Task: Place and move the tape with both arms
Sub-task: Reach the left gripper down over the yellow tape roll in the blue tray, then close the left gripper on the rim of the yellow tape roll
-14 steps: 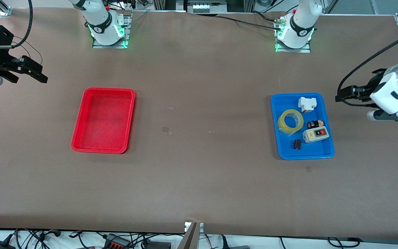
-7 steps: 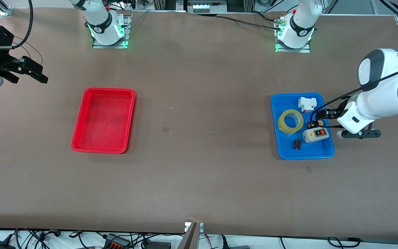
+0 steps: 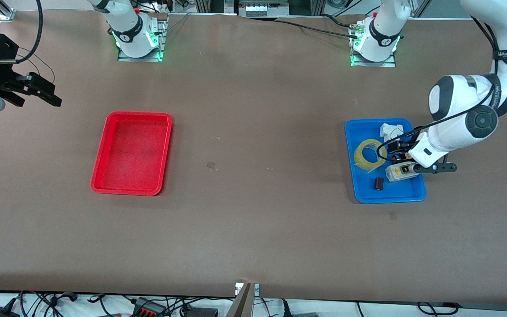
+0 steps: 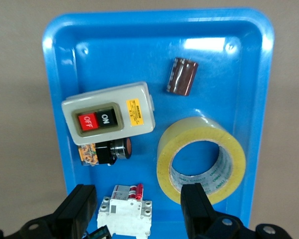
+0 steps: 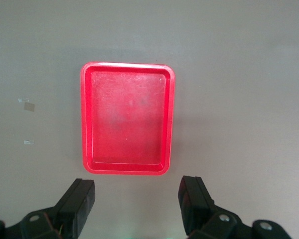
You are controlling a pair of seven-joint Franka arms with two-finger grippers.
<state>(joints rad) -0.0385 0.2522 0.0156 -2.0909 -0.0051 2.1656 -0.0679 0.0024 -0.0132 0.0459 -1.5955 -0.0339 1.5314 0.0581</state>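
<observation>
Left gripper (image 3: 395, 149): wide open, empty, over blue tray (image 3: 415, 196); may snag breaker (image 4: 125, 217) beside tape (image 3: 369, 154).
Right gripper (image 3: 33, 94): spread open, empty, waiting over the counter (image 3: 253, 229) edge.

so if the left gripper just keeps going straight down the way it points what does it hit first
Probably the white circuit breaker, which sits between the open fingers of the left gripper in the blue tray. One finger overlaps the rim of the tape, so that could touch first; depth is unclear.
</observation>
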